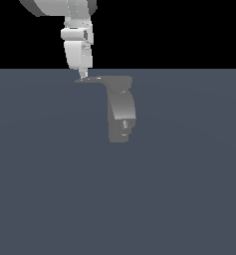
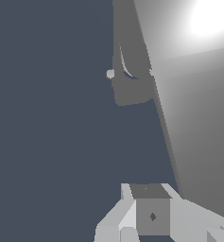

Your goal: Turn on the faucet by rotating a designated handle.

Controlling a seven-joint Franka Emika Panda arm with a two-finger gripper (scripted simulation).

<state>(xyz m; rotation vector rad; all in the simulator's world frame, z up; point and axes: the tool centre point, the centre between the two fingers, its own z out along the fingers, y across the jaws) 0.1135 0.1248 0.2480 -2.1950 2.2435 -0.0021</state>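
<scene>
Obstacles: small matte grey faucet with curved body (image 1: 121, 112), standing alone on the flat blue-grey floor (image 1: 45, 189); its thin flat grey handle (image 1: 89, 79) juts toward the exterior view's left. White robot gripper (image 1: 82, 75) sits at the handle's tip. Free room: open floor on all sides of the faucet.

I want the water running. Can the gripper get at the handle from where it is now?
Probably yes. In the exterior view the gripper sits at the handle's free tip, with nothing between them; actual contact can't be confirmed.
</scene>
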